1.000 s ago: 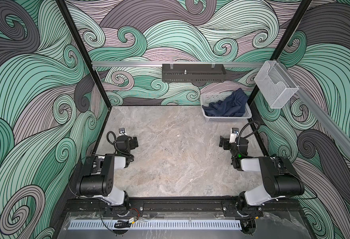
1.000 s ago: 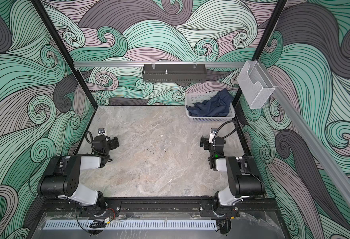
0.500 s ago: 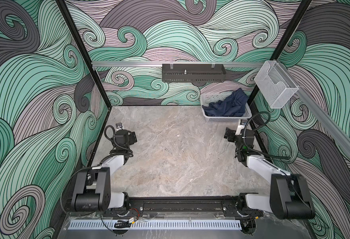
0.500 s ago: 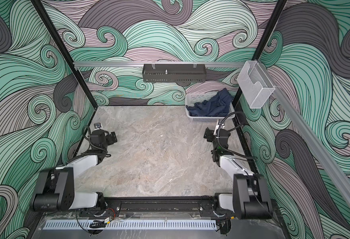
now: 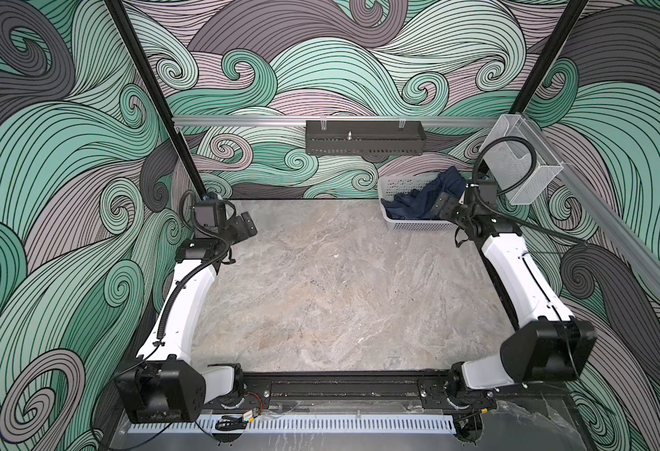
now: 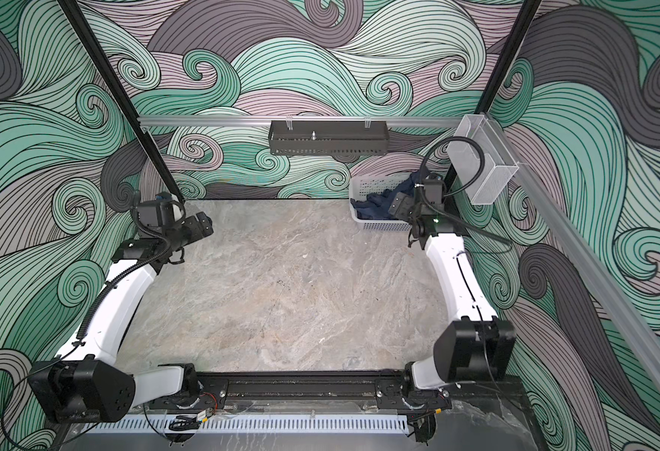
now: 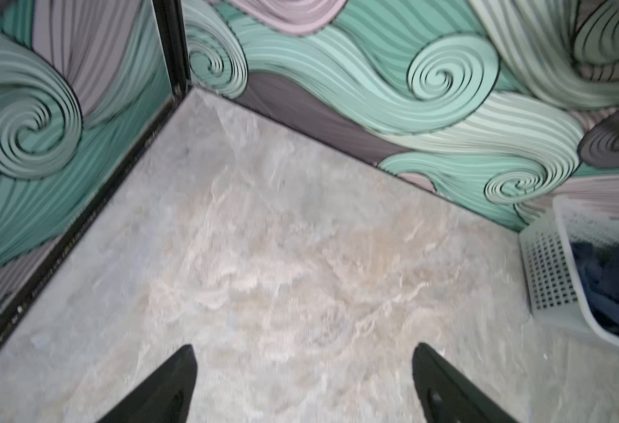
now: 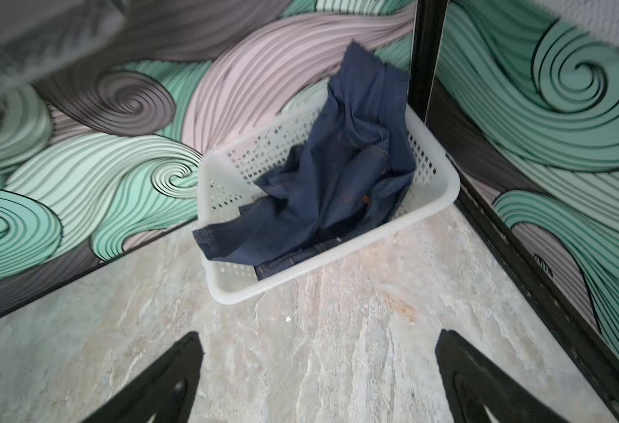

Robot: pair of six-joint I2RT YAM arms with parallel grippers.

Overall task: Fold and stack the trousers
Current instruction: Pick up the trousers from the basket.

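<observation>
The step in hand looks like the very first one: fetching the trousers (image 8: 337, 175) out of the white basket (image 8: 443, 197), with no folding begun. The trousers are lying in a crumpled navy heap inside the basket, directly ahead of the right end effector (image 8: 319, 338). One leg is sticking up against the basket's far corner, and a stitched hem is hanging over the rim nearest the fingertips.

The right end effector is hovering with its fingers spread wide and gripping nothing. A strip of bare desk (image 5: 320, 293) is showing between its fingertips and the basket. The left end effector (image 7: 302, 351) is likewise spread and empty. It is pointing over open desk, and the basket is sitting well off to its side, across the desk.

The next move, as I judge it, is calling for the right end effector to travel forward and down. It should pinch a thick bunch of denim, probably the hem draped over the near rim. Then it should lift high enough for the cloth to clear the basket wall.

The basket looks light, so it may be dragged along. The left end effector will probably be needed to help spread the trousers flat on the open desk between the two.
</observation>
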